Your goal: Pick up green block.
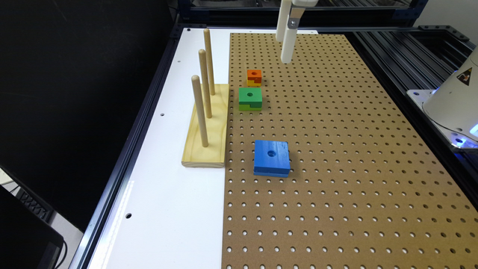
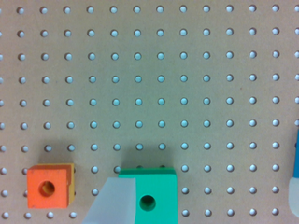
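The gripper hangs high above the far end of the pegboard, holding nothing; it stands wide open, and the wrist view catches one pale fingertip overlapping the green block and the other at the right edge.

In the exterior view the green block lies flat on the pegboard, nearer the camera than the gripper and toward the exterior view's left, with its centre hole up and its notched, yellow-green lower layer facing the camera. It sits just beside the wooden peg stand, between the orange-and-yellow block and the blue block.

The approach likely calls for centring over the hole, then descending straight with the fingers across two flat faces, avoiding the notched side and staying clear of the orange block close by.

Count: three blocks, one each of green, orange-and-yellow and blue; one stand carrying three upright pegs.
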